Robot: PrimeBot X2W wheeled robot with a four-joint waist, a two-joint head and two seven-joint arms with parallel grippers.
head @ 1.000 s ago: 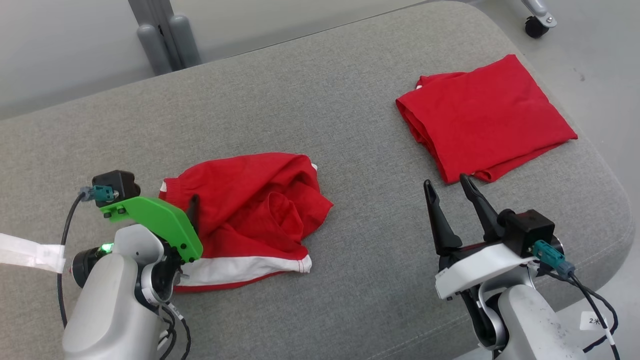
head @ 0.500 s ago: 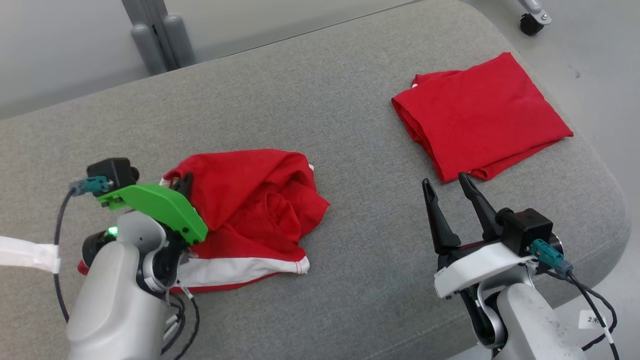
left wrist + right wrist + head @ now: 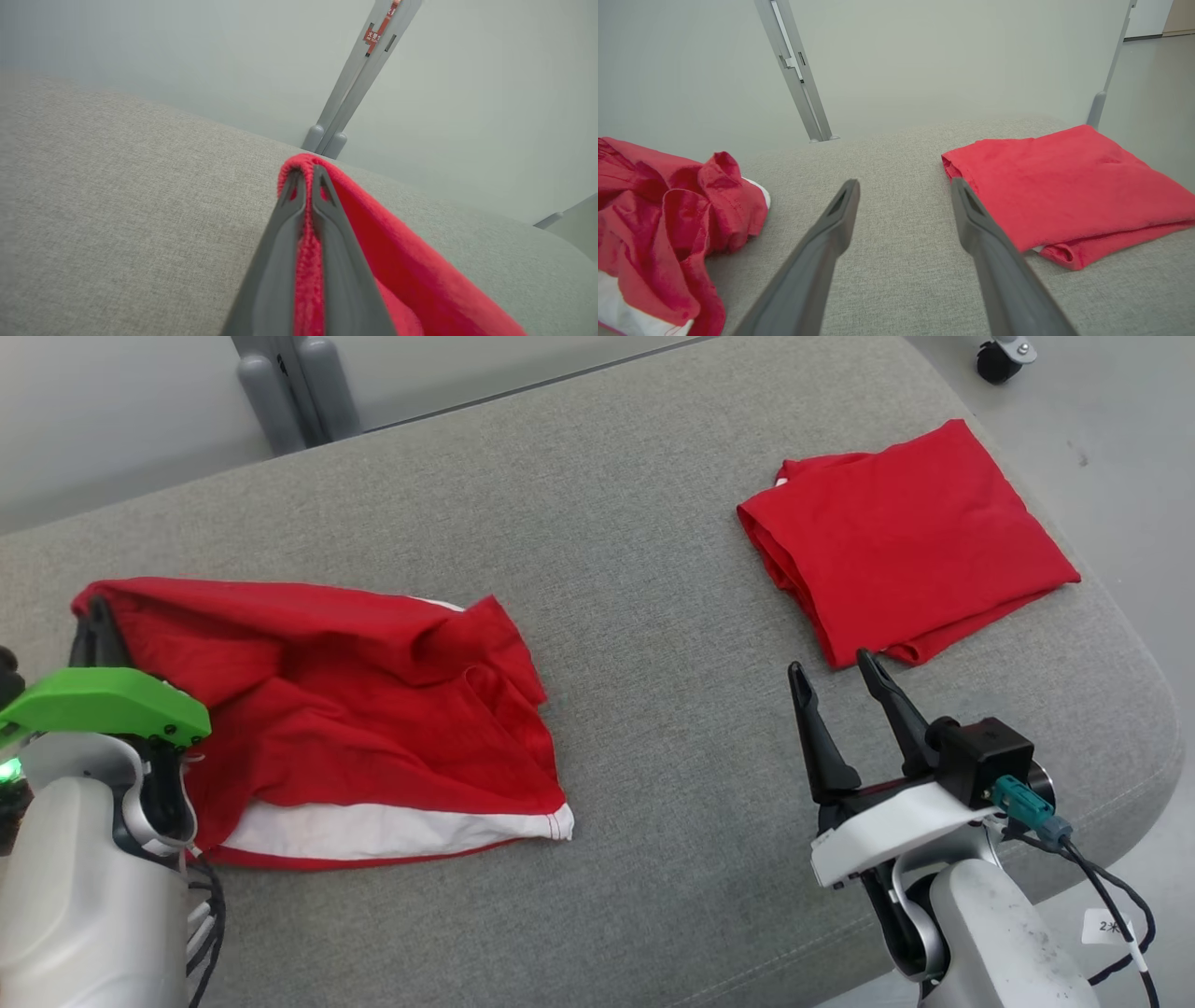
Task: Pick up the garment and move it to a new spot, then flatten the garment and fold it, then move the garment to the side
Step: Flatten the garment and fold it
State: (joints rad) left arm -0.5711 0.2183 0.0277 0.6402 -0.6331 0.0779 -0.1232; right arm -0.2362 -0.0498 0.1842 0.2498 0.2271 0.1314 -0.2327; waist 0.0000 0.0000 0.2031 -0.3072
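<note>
Left gripper (image 3: pixel 91 616) is clamped tight on the far left corner of the garment (image 3: pixel 355 709), at the left edge of the head view. In its wrist view the two fingers (image 3: pixel 280 242) press together with a red hem fold pinched between them and curling over the tips, and the cloth falls away from there toward the lower right.

From that held corner the garment spreads rightward over the left half of the cushion (image 3: pixel 607 569). It is red and rumpled, with creases running across its middle and a bunched fold at its far right edge. A white band lines its near edge and ends in a corner pointing right.

Right gripper (image 3: pixel 830 665) has its jaws spread wide over the near right part of the cushion, holding nothing. Its wrist view shows bare grey fabric between the fingers (image 3: pixel 822 252).

Its tips point at a folded cloth (image 3: pixel 906 541), also red, and stop just short of the near edge. That cloth lies flat on the far right of the cushion, well apart from the garment.

Grey posts (image 3: pixel 299 383) stand beyond the far edge, and a caster (image 3: pixel 999 355) sits on the floor at top right
</note>
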